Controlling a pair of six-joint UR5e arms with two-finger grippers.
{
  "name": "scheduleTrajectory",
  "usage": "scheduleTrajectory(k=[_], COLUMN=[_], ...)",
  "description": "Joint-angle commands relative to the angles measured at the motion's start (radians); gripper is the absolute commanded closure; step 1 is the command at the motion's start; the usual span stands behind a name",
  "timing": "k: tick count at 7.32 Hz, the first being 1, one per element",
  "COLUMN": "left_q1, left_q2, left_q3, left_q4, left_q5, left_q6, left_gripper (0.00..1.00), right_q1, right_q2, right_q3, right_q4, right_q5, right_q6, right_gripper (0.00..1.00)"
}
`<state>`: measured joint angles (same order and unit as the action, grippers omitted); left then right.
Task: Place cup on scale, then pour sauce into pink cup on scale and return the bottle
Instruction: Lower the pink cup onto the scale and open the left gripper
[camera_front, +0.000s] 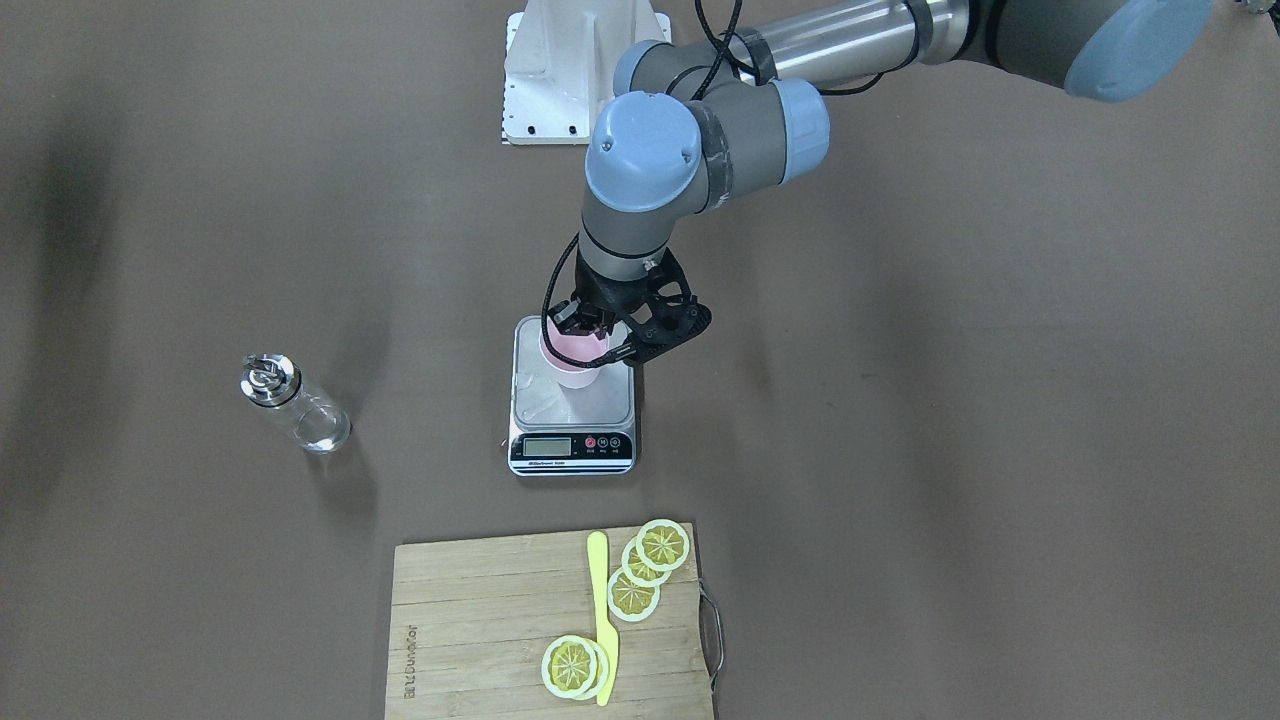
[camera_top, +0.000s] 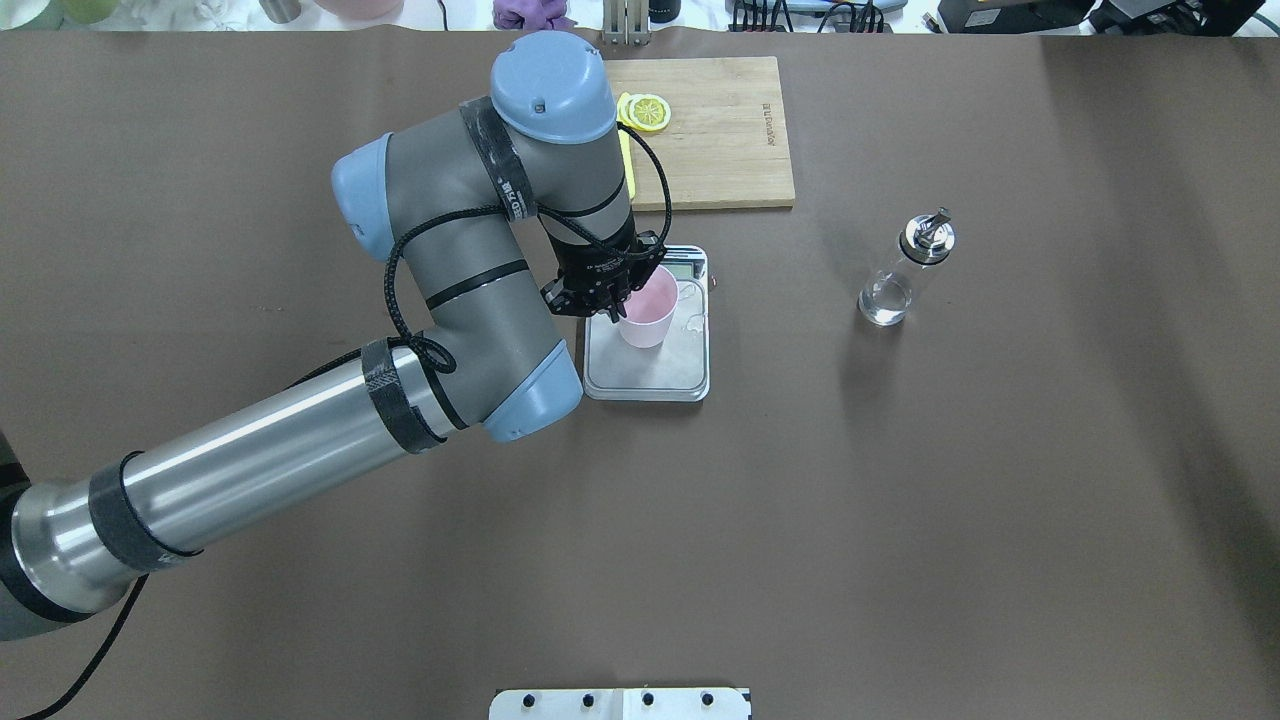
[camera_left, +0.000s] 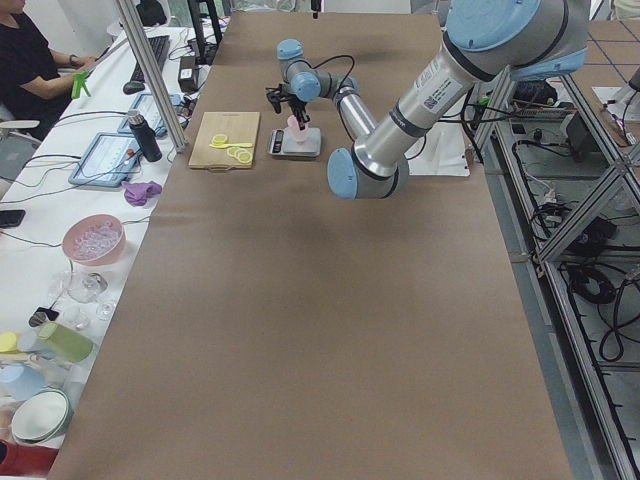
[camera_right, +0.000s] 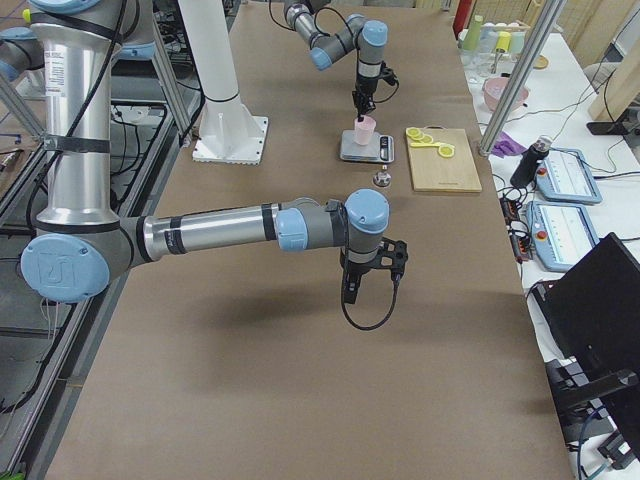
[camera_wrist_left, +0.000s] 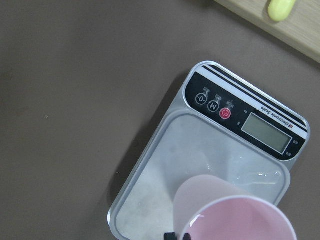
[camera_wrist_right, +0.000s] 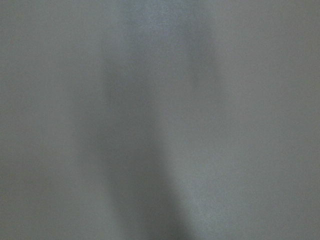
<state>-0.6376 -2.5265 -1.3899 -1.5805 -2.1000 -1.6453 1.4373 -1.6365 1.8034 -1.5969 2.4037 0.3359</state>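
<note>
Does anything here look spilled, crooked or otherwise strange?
One small thing: the scale has clear, wet-looking smears on its platform near the display, beside the cup. They may be droplets or only glare. The bottle stands upright; nothing else looks odd.

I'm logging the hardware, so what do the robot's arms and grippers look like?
The left arm and right arm share silver tube links, grey joints and light blue caps. Both carry black tape bands and a looping black cable. The left gripper and right gripper are black two-finger claws.
</note>
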Motion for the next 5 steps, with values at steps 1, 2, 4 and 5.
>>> scheduleTrajectory(k=[1, 2, 4, 5], left_q1=[0.001, 0.001, -0.008, -0.020], left_q2=[0.005, 0.015, 0.055, 0.083], left_q3=[0.000, -0.004, -0.096, -0.141], left_q4=[-0.010, -0.024, -0.015, -0.010], left_q5=[0.002, 0.002, 0.006, 0.002], left_q6=[0.015, 0.019, 0.021, 0.022], left_gripper=[0.21, 0.03, 0.03, 0.03], right_q1=[0.000, 0.000, 0.000, 0.000], right_q2=[0.001, 0.001, 0.003, 0.003], right_q3=[0.001, 0.001, 0.019, 0.034], right_q4=[0.000, 0.000, 0.000, 0.000], right_q5=[0.000, 0.000, 0.005, 0.023], right_q6=[0.000, 0.000, 0.000, 0.000], right_gripper=[0.00, 0.00, 0.00, 0.00])
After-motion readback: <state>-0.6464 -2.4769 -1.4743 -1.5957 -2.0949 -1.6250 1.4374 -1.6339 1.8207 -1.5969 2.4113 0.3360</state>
